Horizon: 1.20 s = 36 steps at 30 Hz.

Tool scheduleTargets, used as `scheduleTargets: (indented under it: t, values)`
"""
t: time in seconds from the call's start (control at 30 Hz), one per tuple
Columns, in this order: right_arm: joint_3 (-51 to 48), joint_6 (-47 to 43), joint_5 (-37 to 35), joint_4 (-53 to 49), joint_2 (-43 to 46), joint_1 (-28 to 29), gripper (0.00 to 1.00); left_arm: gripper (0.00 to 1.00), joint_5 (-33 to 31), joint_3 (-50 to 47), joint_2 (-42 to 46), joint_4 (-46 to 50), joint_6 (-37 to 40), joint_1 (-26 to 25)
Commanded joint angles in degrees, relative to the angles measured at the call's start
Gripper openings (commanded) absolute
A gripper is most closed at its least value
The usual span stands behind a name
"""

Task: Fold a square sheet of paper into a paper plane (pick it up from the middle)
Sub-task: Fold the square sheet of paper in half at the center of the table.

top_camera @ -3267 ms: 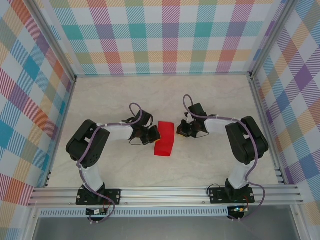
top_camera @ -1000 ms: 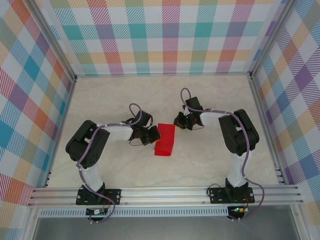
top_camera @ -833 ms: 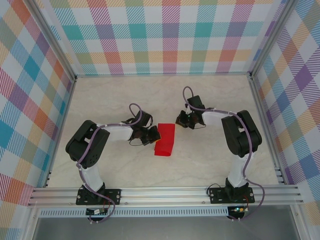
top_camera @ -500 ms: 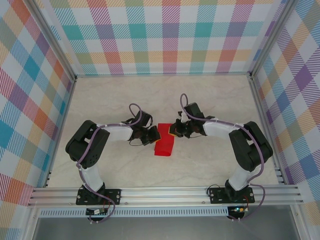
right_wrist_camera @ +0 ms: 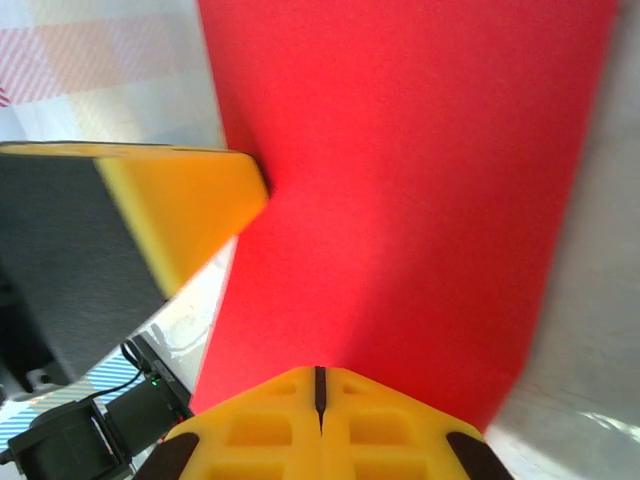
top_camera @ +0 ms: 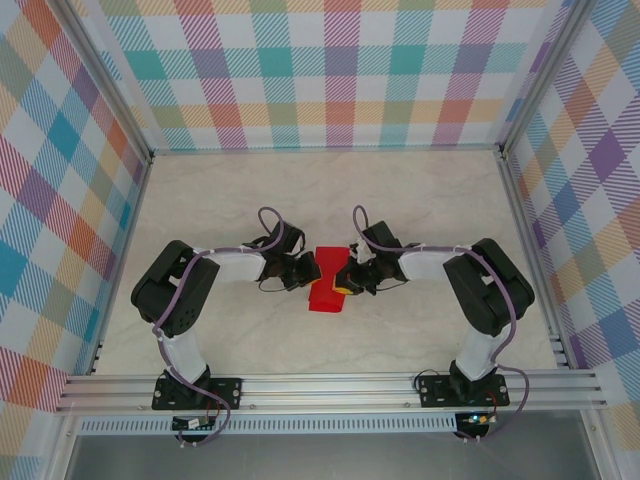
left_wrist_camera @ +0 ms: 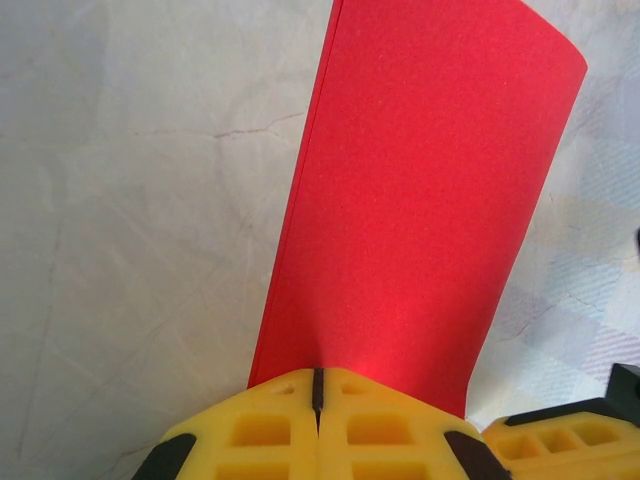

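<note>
Red paper (top_camera: 324, 296), between left claw (top_camera: 311, 272), right claw (top_camera: 343, 282)

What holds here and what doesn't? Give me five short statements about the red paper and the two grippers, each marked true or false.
1. The left gripper and the right gripper are both shut. True.
2. The red paper is already a pointed dart. False: it is a plain oblong with no pointed nose.
3. The paper sits on the table between the two arms. True.
4. The right gripper hangs by the back wall. False: it is at the paper's right side, partly over it in the top view.
5. The left gripper is at the paper's left edge. True.
</note>
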State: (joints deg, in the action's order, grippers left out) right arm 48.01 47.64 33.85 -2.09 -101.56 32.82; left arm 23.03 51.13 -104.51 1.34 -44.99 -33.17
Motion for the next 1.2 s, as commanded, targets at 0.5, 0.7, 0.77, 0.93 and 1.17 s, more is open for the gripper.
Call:
scheduleTargets:
  t: [0.5, 0.7, 0.77, 0.93, 1.17]
  values:
    - [-5.51, -3.82, 0.92, -4.18, -0.66, 0.93, 0.0, 0.0, -8.35, -5.29, -6.17, 12.08, 0.51, -1.02]
    - [-8.56, -6.88, -0.85, -8.44, 2.72, 0.93, 0.0, 0.0, -8.95, -5.3, -6.32, 12.19, 0.55, -1.02]
    - [-8.79, -7.87, -0.89, -8.97, 4.8, 1.02, 0.0, 0.0, -9.21, -5.32, -6.32, 12.27, 0.56, -1.02]
    - [-6.48, -9.63, -1.45, -9.28, 8.9, 1.72, 0.0, 0.0, -9.66, -5.48, -6.15, 12.02, 0.67, -1.02]
    - [-1.26, -10.03, -3.41, -6.87, 9.81, 2.32, 0.0, 0.0, -9.05, -5.33, -5.89, 11.93, 1.12, -1.02]
